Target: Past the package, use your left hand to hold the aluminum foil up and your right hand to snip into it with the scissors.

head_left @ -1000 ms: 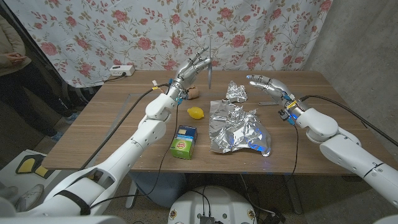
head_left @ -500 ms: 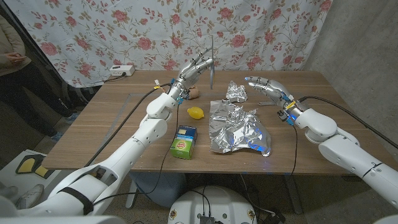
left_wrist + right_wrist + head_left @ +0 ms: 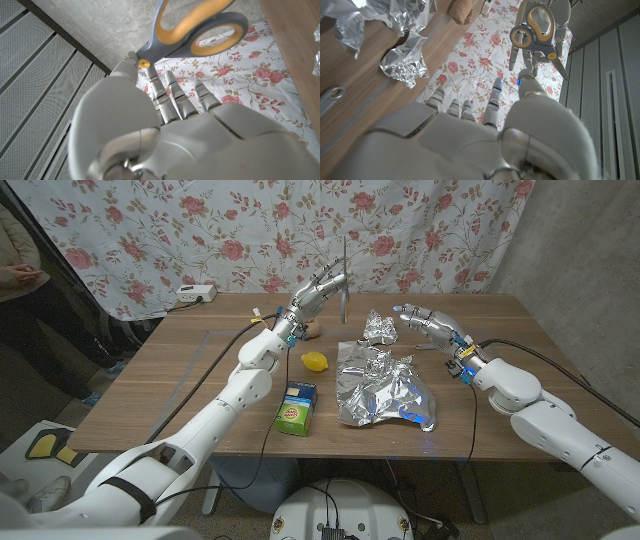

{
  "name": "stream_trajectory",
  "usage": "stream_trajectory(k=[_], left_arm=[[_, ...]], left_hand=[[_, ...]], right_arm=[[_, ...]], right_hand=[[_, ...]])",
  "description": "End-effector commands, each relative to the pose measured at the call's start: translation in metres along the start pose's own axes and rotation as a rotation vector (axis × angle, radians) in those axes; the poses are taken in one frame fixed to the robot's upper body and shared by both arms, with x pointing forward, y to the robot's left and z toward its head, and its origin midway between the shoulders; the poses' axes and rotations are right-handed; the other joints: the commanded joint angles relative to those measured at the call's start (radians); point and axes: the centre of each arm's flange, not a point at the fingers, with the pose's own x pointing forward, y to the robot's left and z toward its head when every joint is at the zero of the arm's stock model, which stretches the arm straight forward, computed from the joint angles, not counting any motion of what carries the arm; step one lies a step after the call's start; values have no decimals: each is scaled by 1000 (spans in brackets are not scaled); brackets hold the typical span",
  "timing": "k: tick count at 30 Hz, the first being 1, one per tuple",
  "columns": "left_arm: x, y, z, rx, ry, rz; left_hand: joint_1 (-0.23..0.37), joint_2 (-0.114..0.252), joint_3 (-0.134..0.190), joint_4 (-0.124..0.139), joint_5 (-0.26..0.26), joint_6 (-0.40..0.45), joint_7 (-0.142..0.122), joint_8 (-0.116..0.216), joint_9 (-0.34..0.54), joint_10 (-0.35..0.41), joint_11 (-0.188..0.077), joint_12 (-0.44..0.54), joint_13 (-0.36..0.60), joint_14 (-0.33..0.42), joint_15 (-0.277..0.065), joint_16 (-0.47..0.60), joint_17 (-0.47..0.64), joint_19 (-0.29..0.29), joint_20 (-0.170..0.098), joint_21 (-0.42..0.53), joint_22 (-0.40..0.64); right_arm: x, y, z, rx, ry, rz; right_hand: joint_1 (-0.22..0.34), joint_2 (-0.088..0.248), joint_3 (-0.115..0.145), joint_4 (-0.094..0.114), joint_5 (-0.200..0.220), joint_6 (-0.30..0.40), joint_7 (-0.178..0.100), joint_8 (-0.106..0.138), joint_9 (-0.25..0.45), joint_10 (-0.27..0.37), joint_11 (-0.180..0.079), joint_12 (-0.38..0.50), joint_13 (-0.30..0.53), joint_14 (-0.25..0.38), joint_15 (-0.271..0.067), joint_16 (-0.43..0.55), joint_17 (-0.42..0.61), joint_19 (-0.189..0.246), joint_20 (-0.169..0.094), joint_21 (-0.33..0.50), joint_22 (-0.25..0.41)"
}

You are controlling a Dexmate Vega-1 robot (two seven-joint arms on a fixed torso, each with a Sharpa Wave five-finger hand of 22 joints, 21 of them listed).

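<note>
Scissors [image 3: 344, 280] in left hand [image 3: 318, 288], foil [image 3: 385, 385] below.

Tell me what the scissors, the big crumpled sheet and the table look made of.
Scissors: likely plastic handles, grey with orange lining, smooth, on thin metal-looking blades.
Crumpled sheet: aluminum foil, bright silver, mirror-like creases.
Table: wood or wood-look laminate, matte brown, visible grain.

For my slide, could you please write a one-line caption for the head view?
Left hand holds scissors up over the table; right hand hovers open beside crumpled aluminum foil.
</note>
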Motion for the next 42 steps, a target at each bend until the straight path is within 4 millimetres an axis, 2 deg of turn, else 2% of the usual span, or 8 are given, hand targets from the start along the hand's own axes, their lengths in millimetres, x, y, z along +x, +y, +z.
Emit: stream_trajectory(k=[1, 12, 42], left_arm=[[4, -4, -1, -31, -13, -17], [5, -5, -2, -39, -18, -24], [5, -9, -5, -84, -23, -46]], left_hand=[[14, 16, 0, 4, 7, 8, 0, 7, 4, 15, -9, 4, 6, -6, -37, -1, 5, 0, -5, -3, 0], [16, 16, -1, 4, 8, 11, -3, 7, 4, 16, -9, 4, 7, -5, -37, -1, 7, -1, -5, -3, 0], [21, 16, -5, 5, 10, 17, -6, 7, 4, 18, -9, 2, 8, -1, -38, 1, 15, -5, -10, -3, -1]], right_arm=[[-5, 8, 1, 38, -14, 11], [-4, 14, 3, 43, -30, 17], [4, 30, 5, 55, -43, 36]], right_hand=[[10, -1, 8, 1, 2, -9, 10, -9, 2, -22, 3, -1, -2, -75, 3, -3, 2, -10, 3, 1, 1], [14, -5, 7, 1, 0, -32, 27, -23, 2, -44, 2, 2, -10, -83, 2, -1, 2, -14, 2, 3, 1], [19, -10, 6, 1, -3, -42, 29, -32, 7, -53, 1, 11, -20, -89, -4, 2, 2, -20, 2, 5, 2]])
